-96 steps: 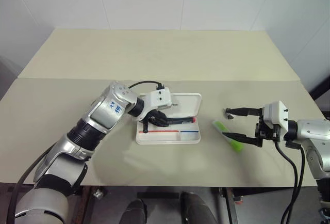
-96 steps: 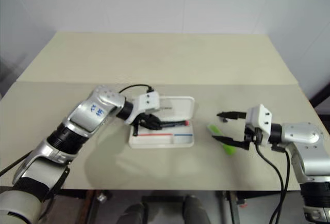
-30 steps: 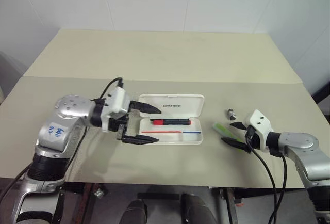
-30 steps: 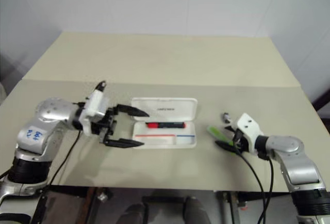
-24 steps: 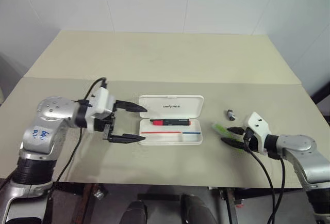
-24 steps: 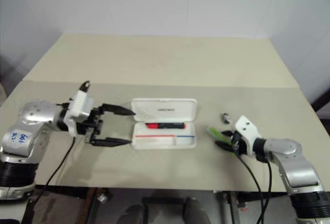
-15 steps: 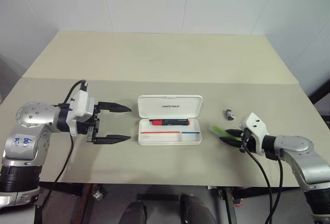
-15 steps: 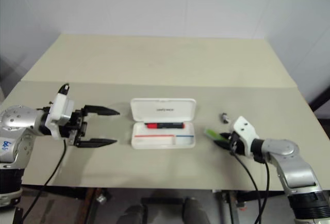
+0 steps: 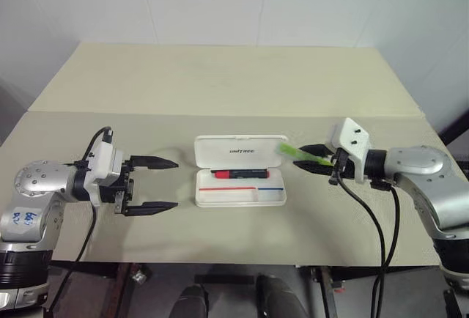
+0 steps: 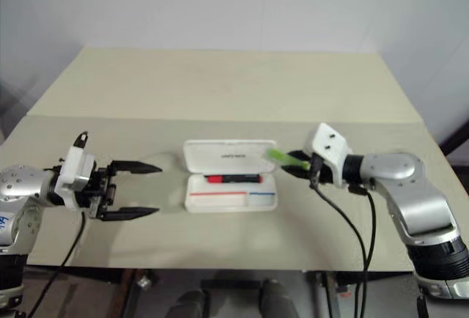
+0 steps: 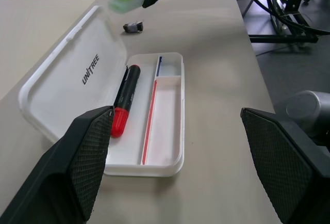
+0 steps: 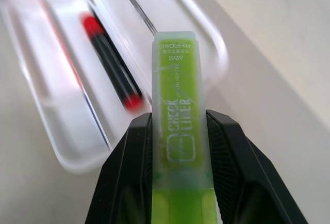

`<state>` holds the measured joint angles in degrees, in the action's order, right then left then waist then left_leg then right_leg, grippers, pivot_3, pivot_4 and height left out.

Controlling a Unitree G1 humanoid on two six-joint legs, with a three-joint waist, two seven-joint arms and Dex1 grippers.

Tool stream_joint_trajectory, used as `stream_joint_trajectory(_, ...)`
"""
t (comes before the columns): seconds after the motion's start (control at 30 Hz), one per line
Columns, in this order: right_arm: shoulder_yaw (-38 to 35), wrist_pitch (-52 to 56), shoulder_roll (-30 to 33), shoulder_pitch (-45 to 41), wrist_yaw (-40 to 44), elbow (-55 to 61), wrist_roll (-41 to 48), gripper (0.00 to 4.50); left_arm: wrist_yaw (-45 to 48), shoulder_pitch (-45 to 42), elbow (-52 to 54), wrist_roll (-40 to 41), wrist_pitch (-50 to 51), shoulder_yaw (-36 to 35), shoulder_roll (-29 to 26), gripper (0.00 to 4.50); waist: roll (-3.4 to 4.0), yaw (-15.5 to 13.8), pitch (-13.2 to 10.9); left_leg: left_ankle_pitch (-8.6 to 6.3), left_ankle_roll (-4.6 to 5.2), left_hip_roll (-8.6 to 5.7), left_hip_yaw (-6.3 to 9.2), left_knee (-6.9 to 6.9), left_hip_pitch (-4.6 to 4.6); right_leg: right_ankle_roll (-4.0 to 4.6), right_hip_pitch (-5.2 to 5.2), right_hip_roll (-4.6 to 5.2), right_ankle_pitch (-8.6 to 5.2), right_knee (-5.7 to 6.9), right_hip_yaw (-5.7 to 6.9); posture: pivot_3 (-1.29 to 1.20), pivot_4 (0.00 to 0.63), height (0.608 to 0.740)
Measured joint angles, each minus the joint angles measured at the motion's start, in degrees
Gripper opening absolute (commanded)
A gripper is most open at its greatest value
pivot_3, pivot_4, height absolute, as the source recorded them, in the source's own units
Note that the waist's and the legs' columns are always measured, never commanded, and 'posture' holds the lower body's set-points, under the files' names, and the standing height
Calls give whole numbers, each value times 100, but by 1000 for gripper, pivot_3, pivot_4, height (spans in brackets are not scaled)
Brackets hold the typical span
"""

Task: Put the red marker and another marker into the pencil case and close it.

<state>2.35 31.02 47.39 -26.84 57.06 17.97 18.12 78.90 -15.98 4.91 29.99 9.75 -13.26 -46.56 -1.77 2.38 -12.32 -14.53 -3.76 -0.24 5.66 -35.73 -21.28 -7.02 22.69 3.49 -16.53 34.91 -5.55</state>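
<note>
Green highlighter [image 12: 179, 131], translucent lime plastic with flat faces, pinched between the right gripper's [image 9: 316, 155] two black fingers [image 12: 131, 162] and raised over the right end of the open white hard-plastic pencil case [image 9: 240, 174] on the matte beige worktop [image 9: 220, 91]. Red marker [image 9: 238, 174], slim, red-tipped, black-bodied, lying in the tray. Left gripper [image 9: 163, 185] level to the case's left, fingers spread wide, empty.

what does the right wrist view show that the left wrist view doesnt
Right wrist view: the printing on the green marker, clamped between the right claw's fingers. Left wrist view: the left claw's open fingers, a small dark object on the table, and the lid's lettering. Both: the open pencil case with the red marker inside.
</note>
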Motion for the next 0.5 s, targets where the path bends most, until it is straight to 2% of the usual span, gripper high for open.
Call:
stream_joint_trajectory(0.13, 493, -63, -37, -219, 251, 297, -34, 1859, 22, 158, -324, 0, -204, -161, -42, 4168, 0, -8, 0, -11, 5, 1, 0, 13, -8, -12, 14, 3, 0, -2, 3, 0, 150, 740)
stream_joint_trajectory(0.2, 654, 87, -158, -332, 201, 505, -16, 1859, 37, 238, -342, 52, -262, -266, -43, 4168, 0, -8, 0, -19, 1, 3, 1, 16, -13, -37, 26, 3, 11, 3, 4, 0, 150, 740)
stream_joint_trajectory(0.23, 744, 222, -245, -389, 151, 630, -4, 1859, 45, 308, -336, 111, -293, -330, -41, 4168, 0, -1, 0, -23, -3, 5, 0, 17, -15, -80, 32, 2, 34, 9, 3, 0, 150, 740)
stream_joint_trajectory(0.37, 1274, 596, -580, -599, 2, 856, -19, 1859, 68, 501, -338, 183, -400, -451, -32, 4168, 0, -11, 0, -27, -4, 8, 0, 27, -49, -79, 82, 1, 34, 19, 6, 0, 150, 740)
stream_joint_trajectory(0.5, 2007, 654, -983, -1051, -195, 730, -531, 1859, 24, 570, -308, 312, -390, -493, -16, 4168, 1, 7, 1, -27, -4, 8, 1, 22, -78, -80, 111, 0, 34, 24, 9, 0, 150, 740)
